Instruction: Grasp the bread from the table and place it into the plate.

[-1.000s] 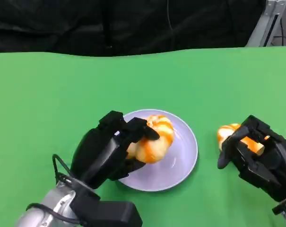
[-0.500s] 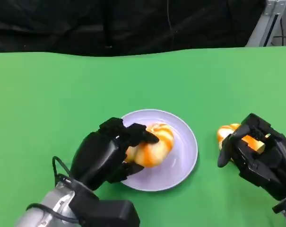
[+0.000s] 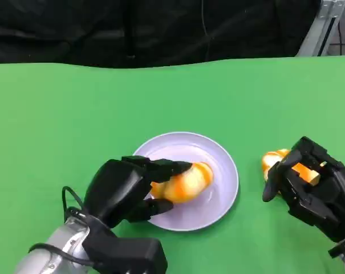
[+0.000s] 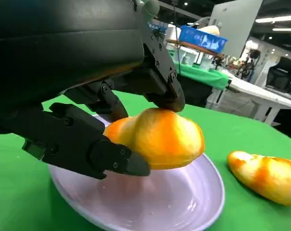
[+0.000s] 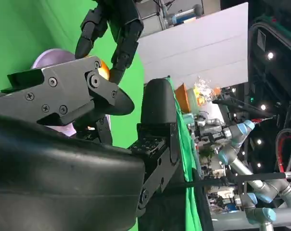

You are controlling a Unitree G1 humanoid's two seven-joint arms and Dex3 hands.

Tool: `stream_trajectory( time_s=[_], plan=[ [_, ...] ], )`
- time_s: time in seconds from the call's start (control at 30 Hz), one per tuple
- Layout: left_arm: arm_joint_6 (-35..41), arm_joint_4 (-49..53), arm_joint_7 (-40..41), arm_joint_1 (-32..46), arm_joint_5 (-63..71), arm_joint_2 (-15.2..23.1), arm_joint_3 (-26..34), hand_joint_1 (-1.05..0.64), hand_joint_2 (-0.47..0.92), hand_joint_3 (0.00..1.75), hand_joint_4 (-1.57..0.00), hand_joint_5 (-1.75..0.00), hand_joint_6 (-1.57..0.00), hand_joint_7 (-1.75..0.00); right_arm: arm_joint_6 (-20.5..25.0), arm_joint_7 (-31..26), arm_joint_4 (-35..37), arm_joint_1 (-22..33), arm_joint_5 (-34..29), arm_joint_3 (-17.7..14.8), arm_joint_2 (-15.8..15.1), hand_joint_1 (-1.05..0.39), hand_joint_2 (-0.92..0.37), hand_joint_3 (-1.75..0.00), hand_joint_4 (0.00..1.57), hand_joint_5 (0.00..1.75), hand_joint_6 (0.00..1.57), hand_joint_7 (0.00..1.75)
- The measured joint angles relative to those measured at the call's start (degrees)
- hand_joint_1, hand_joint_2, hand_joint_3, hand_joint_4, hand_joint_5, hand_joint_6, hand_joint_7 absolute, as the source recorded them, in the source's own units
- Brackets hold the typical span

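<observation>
Left hand (image 3: 124,191) around bread (image 3: 186,181)

Head view looks down; wrist views sit close, sharing the plate (image 3: 220,188).

Across the middle and lower frame of the head view you see the green table cover (image 3: 58,108), and above its far edge a black curtain (image 3: 132,28) fills the top. At the upper right corner a grey metal frame (image 3: 317,25) leans. In your left wrist view, the upper right shows a blue bin (image 4: 199,38) and a white table (image 4: 260,94).
</observation>
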Motion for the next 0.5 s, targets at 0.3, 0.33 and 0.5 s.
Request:
stream_trajectory(
  time_s=[0.3, 0.33, 0.5],
  plan=[
    [2.3, -1.7, -1.0, 0.0, 0.5, 0.1, 0.0, -0.69, 0.92, 0.54, -0.67, 0.0, -0.65, 0.0, 0.1, -0.2, -0.3, 0.1, 0.0, 0.1, 0.1, -0.01, -0.79, -0.9, 0.59, 1.75, 0.47, 1.55],
    [2.5, -1.9, -1.1, 0.0, 0.5, 0.0, 0.0, -0.7, 0.92, 0.54, -0.67, 0.0, -0.64, 0.0, 0.1, -0.2, -0.3, 0.1, 0.0, 0.1, 0.1, -0.01, -0.79, -0.9, 0.59, 1.75, 0.47, 1.55],
    [3.0, -2.3, -1.5, 0.0, 0.2, 0.0, 0.0, -0.75, 0.92, 0.62, -0.64, 0.0, -0.61, 0.0, 0.1, -0.3, -0.3, 0.1, 0.0, 0.1, 0.1, -0.01, -0.78, -0.91, 0.59, 1.75, 0.47, 1.55]
  ],
)
